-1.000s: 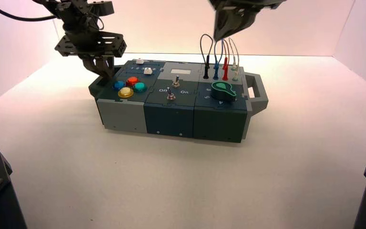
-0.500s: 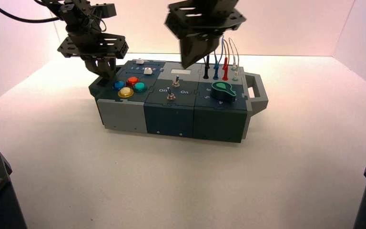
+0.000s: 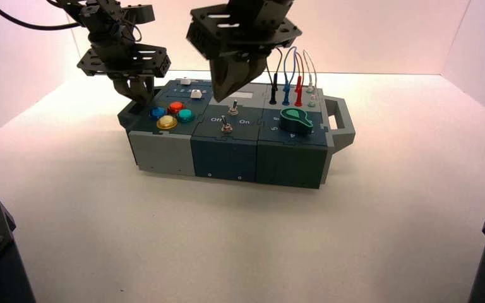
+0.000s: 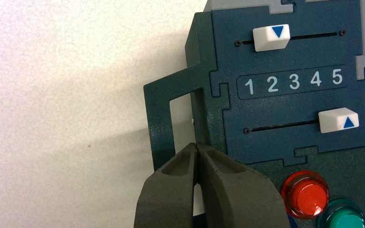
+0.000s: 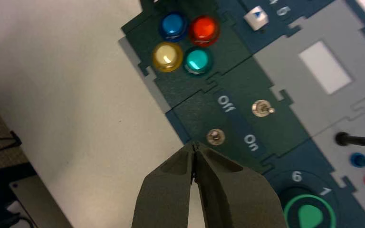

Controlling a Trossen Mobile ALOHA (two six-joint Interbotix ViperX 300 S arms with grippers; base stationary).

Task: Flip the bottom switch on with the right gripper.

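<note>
"Where is your right gripper (image 3: 220,98)?"

"I have it above the middle of the box (image 3: 224,154), its tips pinched together with nothing between them. It hangs clear of the panel, on the far side of the two toggle switches."

"And the bottom switch (image 3: 227,128)?"

"It's the nearer of the two, close to the box's near edge, in the middle section. The far switch (image 3: 233,110) stands just beyond it. I read 'Off' to the left of the pair and 'On' to the right. My fingers are apart from both switches."

"What's your left gripper (image 3: 142,100) up to?"

"I have it parked at the box's left end, by the handle (image 4: 159,118), its tips closed on nothing too."

"What lies around the switches?"

"On their left, I see the blue (image 3: 157,113), red (image 3: 175,107), yellow (image 3: 167,122) and green (image 3: 185,115) buttons. Farther off on that side are two white sliders: the far slider (image 4: 271,38) lines up with 2, the near slider (image 4: 338,119) with 5. A green knob (image 3: 296,120) sits to the right, with the wires (image 3: 288,57) beyond it."
</note>
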